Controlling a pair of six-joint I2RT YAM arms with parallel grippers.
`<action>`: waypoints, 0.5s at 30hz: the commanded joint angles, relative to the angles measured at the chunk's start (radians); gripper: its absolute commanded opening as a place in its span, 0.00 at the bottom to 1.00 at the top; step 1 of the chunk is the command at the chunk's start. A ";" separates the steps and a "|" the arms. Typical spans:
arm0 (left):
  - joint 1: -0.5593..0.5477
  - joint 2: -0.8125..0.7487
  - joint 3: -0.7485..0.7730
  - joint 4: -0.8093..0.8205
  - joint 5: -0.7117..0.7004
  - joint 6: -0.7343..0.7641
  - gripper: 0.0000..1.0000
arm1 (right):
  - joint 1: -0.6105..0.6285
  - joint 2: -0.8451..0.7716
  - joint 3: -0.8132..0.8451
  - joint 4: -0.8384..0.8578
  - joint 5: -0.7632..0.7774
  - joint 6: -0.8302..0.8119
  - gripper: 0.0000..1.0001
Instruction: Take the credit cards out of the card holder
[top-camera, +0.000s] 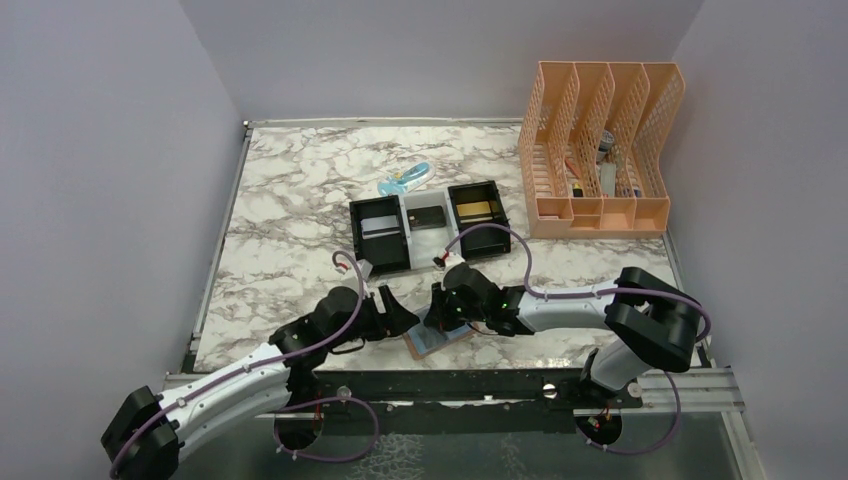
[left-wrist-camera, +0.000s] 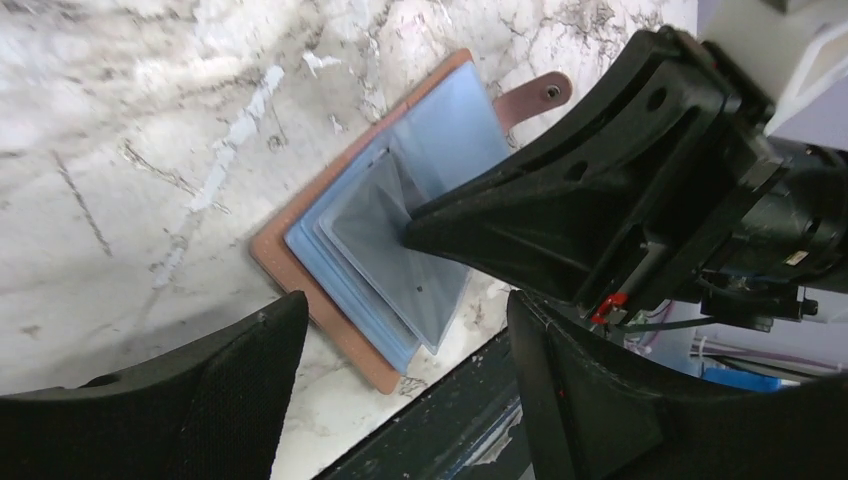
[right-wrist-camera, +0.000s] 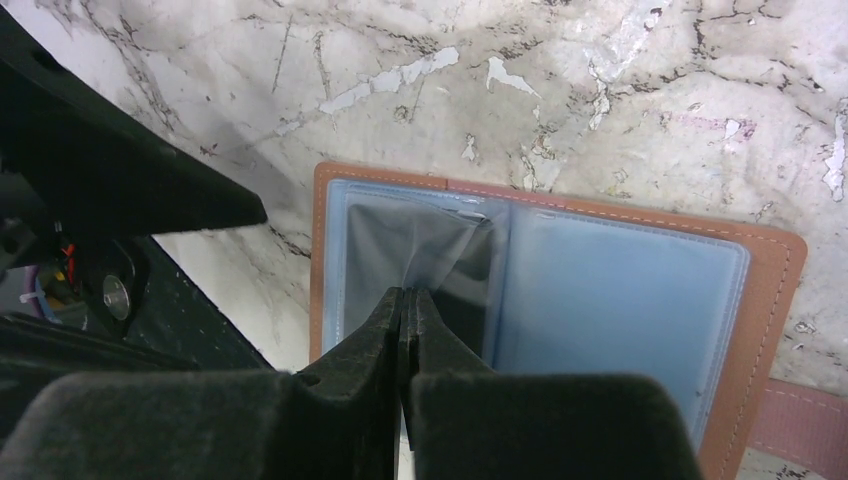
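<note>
Tan-brown leather card holder (top-camera: 430, 344) lies open at the near edge of the marble counter (top-camera: 290, 200); your right end effector (right-wrist-camera: 405, 295) pinches a pale blue-grey pocket (right-wrist-camera: 430, 240), your left end effector (left-wrist-camera: 400, 300) hovers wide.

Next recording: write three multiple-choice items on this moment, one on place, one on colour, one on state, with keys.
1. The card holder lies at: A the far wall; B the table's near edge; C the left edge.
2. The credit card in the tray's right compartment is: A gold; B red; C green.
3. The right gripper is: A wide open; B shut on the card holder's clear sleeve; C out of view.
Key: B, beside the arm bases; A, seen from above; B, closed tips pinch it.
</note>
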 joint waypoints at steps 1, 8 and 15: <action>-0.098 -0.016 -0.052 0.154 -0.159 -0.166 0.75 | -0.004 -0.029 -0.016 0.050 -0.020 0.022 0.01; -0.184 0.121 -0.076 0.289 -0.225 -0.237 0.71 | -0.005 -0.013 -0.006 0.052 -0.016 0.024 0.01; -0.251 0.140 -0.084 0.294 -0.345 -0.293 0.68 | -0.006 -0.028 -0.020 0.066 -0.020 0.038 0.01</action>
